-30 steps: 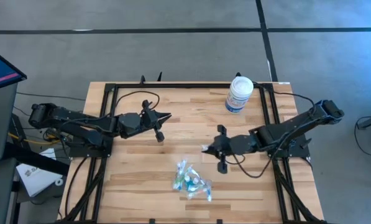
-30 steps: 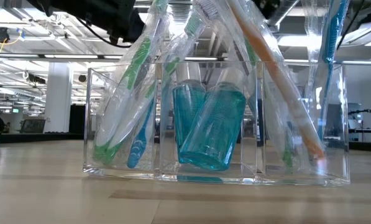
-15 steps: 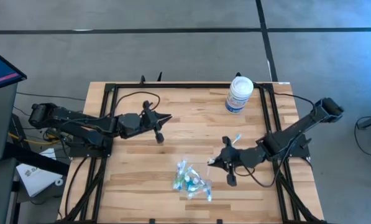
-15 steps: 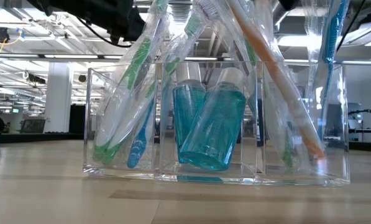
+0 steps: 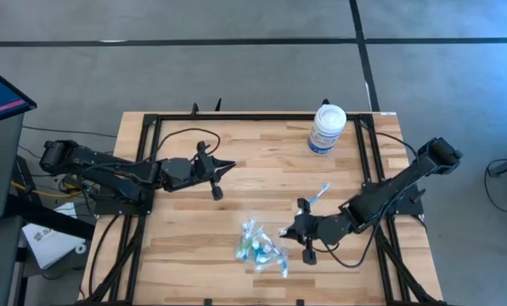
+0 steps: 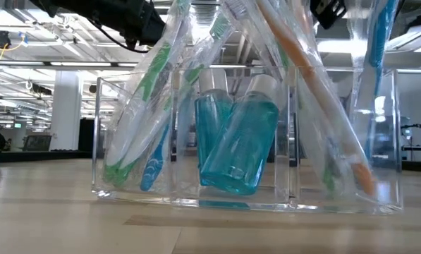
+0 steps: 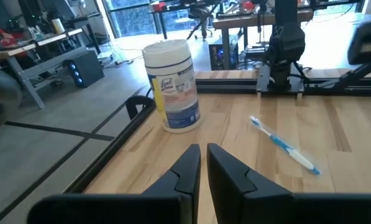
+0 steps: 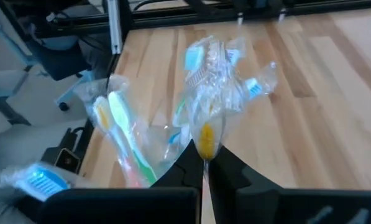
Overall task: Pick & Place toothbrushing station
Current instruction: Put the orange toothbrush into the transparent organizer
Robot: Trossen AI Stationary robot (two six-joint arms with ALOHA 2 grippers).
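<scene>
The toothbrushing station (image 5: 261, 248) is a clear compartmented tray (image 6: 125, 190) standing on the table near the front edge. It holds wrapped green (image 6: 143, 99), blue (image 6: 152, 173) and orange (image 6: 316, 85) toothbrushes and teal tubes (image 6: 238, 148). My right gripper (image 5: 289, 231) is at the station's right side, its fingers (image 8: 191, 168) shut at a wrapped yellow-orange toothbrush end (image 8: 205, 140). Another blue toothbrush (image 5: 319, 194) lies flat on the table behind it. My left gripper (image 5: 226, 164) is shut and empty over the table's left middle. My right gripper pinches the wrapped yellow-orange toothbrush by its upper end (image 8: 205, 144) between its two fingers. It comes from the table's right, slanting down. The toothbrush still leans in the tray with its lower end (image 6: 362, 180) inside. The fingertips cover the exact place of contact.
A big white tub with a blue label (image 5: 328, 127) stands at the far right of the table and shows in the left wrist view (image 7: 171, 87). A black frame (image 5: 151, 127) runs round the tabletop. Bare wood lies between the two arms.
My right gripper has moved toward the near edge, down to the station. A blue toothbrush now lies on the table where the gripper was. In the low view the tray has turned and shifted a little.
</scene>
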